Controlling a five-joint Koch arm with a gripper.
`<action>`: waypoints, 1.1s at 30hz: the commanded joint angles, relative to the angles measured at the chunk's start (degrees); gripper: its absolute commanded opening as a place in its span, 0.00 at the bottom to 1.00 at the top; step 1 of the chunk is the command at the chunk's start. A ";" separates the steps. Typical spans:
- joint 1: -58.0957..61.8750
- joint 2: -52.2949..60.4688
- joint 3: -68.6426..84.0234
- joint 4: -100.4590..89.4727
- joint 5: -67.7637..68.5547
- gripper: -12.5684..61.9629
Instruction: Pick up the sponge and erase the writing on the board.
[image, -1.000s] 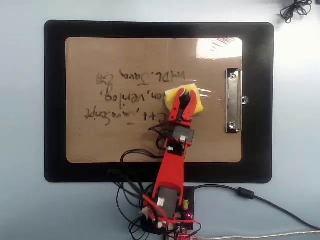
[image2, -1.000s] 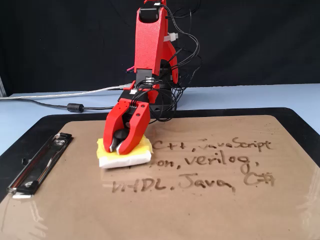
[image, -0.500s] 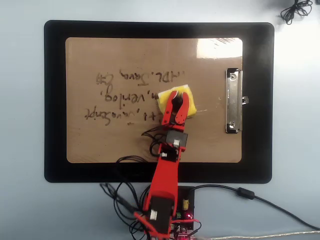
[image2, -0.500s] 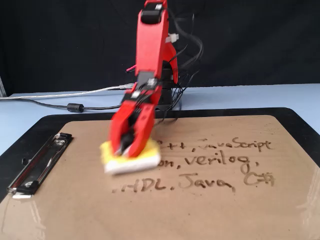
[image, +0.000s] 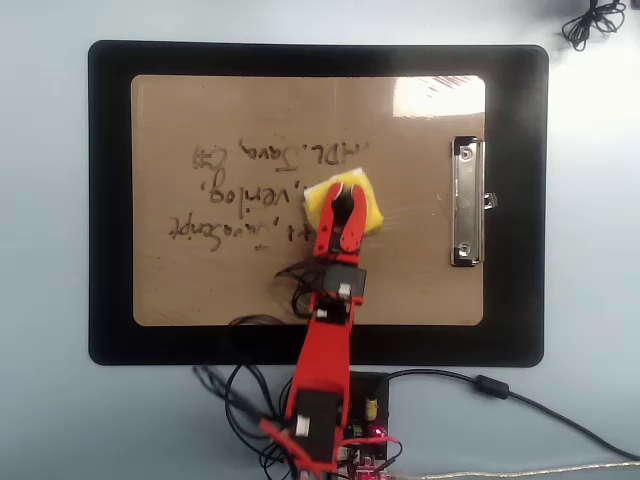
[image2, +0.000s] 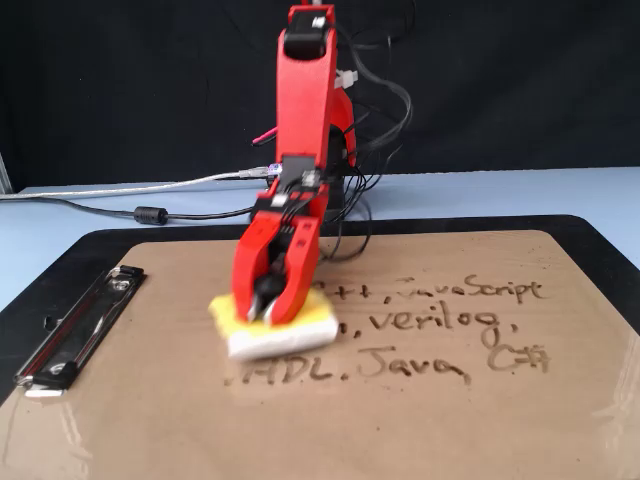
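Note:
The yellow sponge (image: 365, 207) (image2: 300, 330) with its white base lies flat on the brown board (image: 250, 290) (image2: 400, 430). My red gripper (image: 343, 193) (image2: 266, 311) is shut on the sponge's black knob from above. Dark writing (image: 250, 190) (image2: 440, 320) runs in three lines; the sponge covers the start of the upper two lines in the fixed view. The bottom line's first letters look smeared there. The board's silver clip (image: 466, 202) (image2: 75, 325) lies at the board's right end in the overhead view.
The board rests on a larger black mat (image: 110, 200) (image2: 610, 250) on a pale blue table. Cables (image: 500, 390) (image2: 120, 195) trail from the arm's base (image: 370, 420). A black cable coil (image: 590, 18) sits at the table's top right corner.
The gripper has slid the sponge along the board away from the clip, onto the start of the written lines. Letters at the start of the lines have been wiped or covered.

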 joint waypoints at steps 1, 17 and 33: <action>-0.44 12.39 10.37 1.32 -1.49 0.06; 1.67 20.13 22.41 -3.78 -1.05 0.06; 13.45 16.44 13.62 2.64 -2.02 0.06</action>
